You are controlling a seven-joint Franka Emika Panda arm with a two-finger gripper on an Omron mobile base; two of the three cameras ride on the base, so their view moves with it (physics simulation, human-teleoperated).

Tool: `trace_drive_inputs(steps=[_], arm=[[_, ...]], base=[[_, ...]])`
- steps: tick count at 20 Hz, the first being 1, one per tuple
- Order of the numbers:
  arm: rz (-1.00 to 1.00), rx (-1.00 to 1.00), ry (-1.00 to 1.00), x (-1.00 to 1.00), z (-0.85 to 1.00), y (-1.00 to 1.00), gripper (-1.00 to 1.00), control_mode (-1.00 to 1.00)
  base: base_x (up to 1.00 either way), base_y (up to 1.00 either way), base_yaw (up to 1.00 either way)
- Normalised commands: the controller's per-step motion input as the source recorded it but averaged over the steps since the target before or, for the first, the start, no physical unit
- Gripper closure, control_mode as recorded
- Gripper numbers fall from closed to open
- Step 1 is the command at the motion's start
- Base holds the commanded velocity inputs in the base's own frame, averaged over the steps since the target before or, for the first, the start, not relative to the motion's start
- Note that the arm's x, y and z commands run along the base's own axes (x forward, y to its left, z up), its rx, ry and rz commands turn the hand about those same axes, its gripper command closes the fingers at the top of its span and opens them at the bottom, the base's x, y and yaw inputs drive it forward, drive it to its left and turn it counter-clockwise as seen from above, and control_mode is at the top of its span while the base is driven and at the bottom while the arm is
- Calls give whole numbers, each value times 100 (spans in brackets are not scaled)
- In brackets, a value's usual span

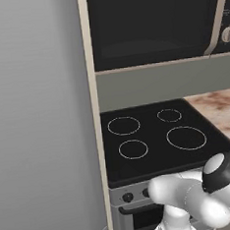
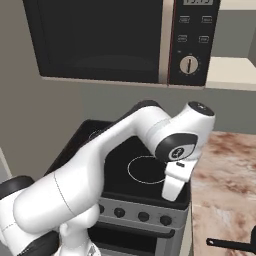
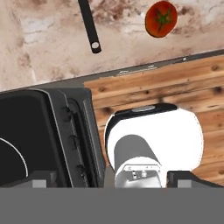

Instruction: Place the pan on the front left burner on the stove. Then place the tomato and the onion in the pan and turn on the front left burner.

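We see 1 tomato (image 3: pixel 161 19) on the counter (image 3: pixel 52 48) beside the stove (image 1: pixel 153 138), near the pan (image 3: pixel 89 26) handle; 4 bare rings. Jaws released, nothing gripped.

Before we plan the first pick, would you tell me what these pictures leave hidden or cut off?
- The pan: the hand view shows just its handle; the top edge cuts off the body. In the right base view the handle runs off the lower right corner.
- The stove: in the right base view the arm covers its left burners.
- The tomato lies on the counter, whole just inside the hand view's top edge.
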Motion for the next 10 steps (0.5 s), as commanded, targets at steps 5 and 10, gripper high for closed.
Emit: trace_drive_inputs(steps=[5, 10], arm=[[0, -5, 6, -11, -18, -21, -100, -100], [0, -3, 10, -3, -17, -25, -100, -100]], base=[[0, 0, 0], [0, 0, 0]])
